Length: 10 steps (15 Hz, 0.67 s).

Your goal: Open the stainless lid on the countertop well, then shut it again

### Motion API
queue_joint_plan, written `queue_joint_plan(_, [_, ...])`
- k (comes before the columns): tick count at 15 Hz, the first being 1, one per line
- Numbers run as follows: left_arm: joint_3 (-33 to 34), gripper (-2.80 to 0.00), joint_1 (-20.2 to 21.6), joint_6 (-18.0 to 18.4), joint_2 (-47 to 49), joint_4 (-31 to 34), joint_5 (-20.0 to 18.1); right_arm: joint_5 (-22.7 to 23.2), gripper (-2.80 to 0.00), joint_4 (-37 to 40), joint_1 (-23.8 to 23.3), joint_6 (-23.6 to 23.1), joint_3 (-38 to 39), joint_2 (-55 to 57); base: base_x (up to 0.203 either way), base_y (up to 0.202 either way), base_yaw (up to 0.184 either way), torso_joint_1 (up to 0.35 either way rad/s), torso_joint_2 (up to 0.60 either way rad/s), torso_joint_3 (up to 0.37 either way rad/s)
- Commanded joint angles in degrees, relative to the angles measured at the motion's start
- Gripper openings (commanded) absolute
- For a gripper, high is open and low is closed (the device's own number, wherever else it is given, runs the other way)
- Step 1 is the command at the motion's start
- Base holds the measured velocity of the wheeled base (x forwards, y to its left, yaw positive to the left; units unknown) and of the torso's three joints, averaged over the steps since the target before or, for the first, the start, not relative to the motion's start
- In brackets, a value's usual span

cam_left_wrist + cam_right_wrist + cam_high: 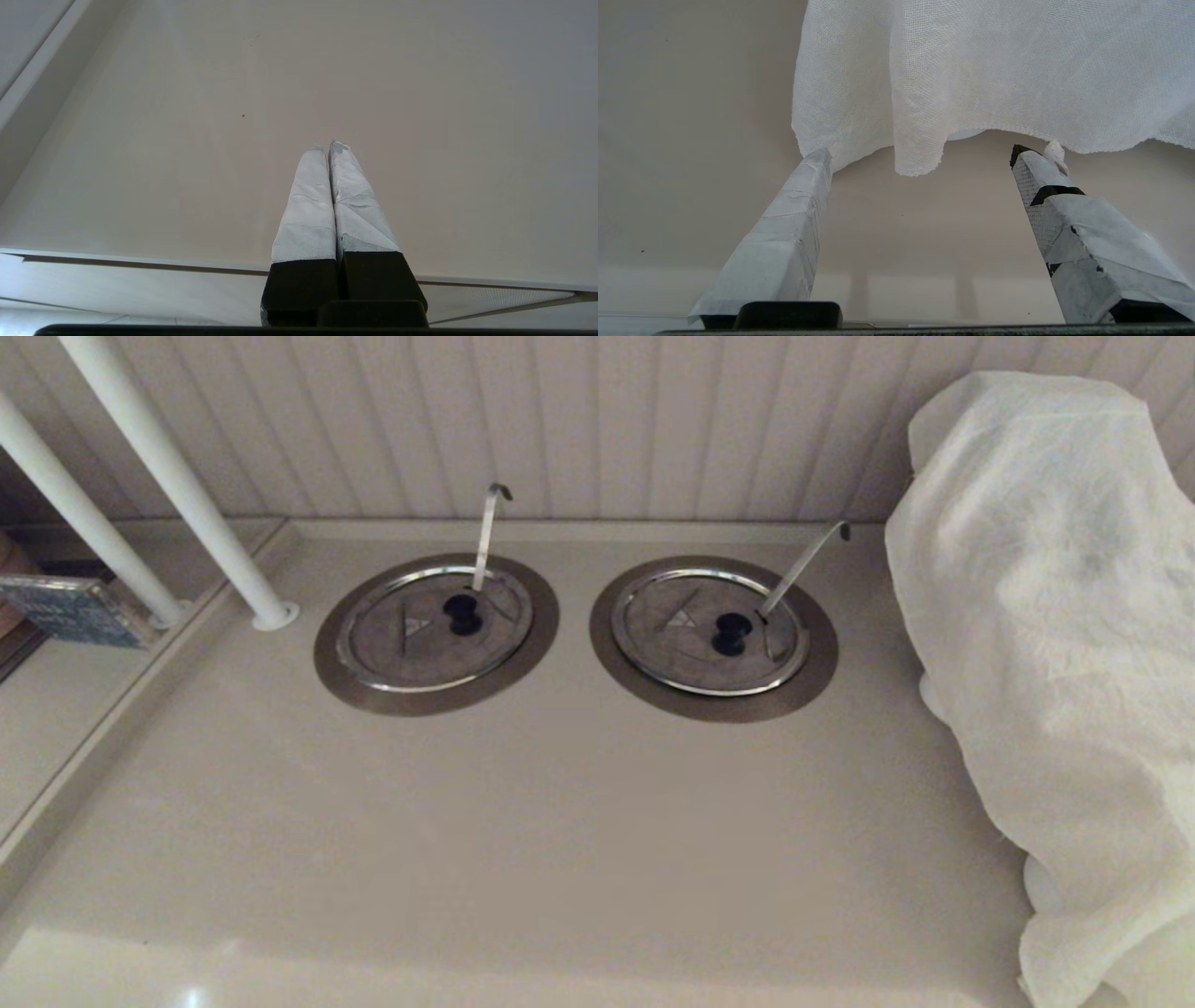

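The stainless lid (435,628) is seated on the countertop well (523,658); left gripper (326,145) fingers are pressed together, right gripper (920,156) fingers spread apart.

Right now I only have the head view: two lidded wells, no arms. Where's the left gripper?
Observer: Left gripper is shut, nothing held, over bare countertop.
Operator: And the right?
Observer: Right gripper is open, empty, its tips near the white cloth hem.
Operator: Either wrist view show the stainless lid?
Observer: No. Only the head view shows the stainless lid, seated on the countertop well, ladle stem near upright.
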<state>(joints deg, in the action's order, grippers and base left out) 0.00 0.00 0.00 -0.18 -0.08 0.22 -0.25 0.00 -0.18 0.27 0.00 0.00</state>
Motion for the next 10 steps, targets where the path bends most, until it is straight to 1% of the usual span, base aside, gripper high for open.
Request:
queue_joint_plan(1, [0.01,-2.80,0.08,0.00,0.18,0.00,0.02,0.23,0.00,0.09,0.01,-1.07,0.09,-0.09,0.000,0.000,0.000,0.000,0.00,0.000])
queue_joint_plan(2, [0.09,-2.80,0.09,0.00,0.18,0.00,-0.04,0.80,0.00,0.27,0.01,-3.87,0.09,-0.09,0.000,0.000,0.000,0.000,0.00,0.000])
queue_joint_plan(3, [0.07,-2.80,0.09,0.00,0.18,0.00,0.02,1.20,0.00,0.35,0.01,-5.16,0.09,-0.08,0.000,0.000,0.000,0.000,0.00,0.000])
queue_joint_plan(5, [0.09,-2.80,0.00,0.00,0.18,0.00,0.04,2.00,0.00,0.35,0.01,-5.10,0.00,0.00,0.000,0.000,0.000,0.000,0.00,0.000])
queue_joint_plan(10, [0.08,-2.80,0.08,0.00,0.18,0.00,0.04,2.10,0.00,0.35,0.08,-5.10,0.09,0.00,0.000,0.000,0.000,0.000,0.00,0.000])
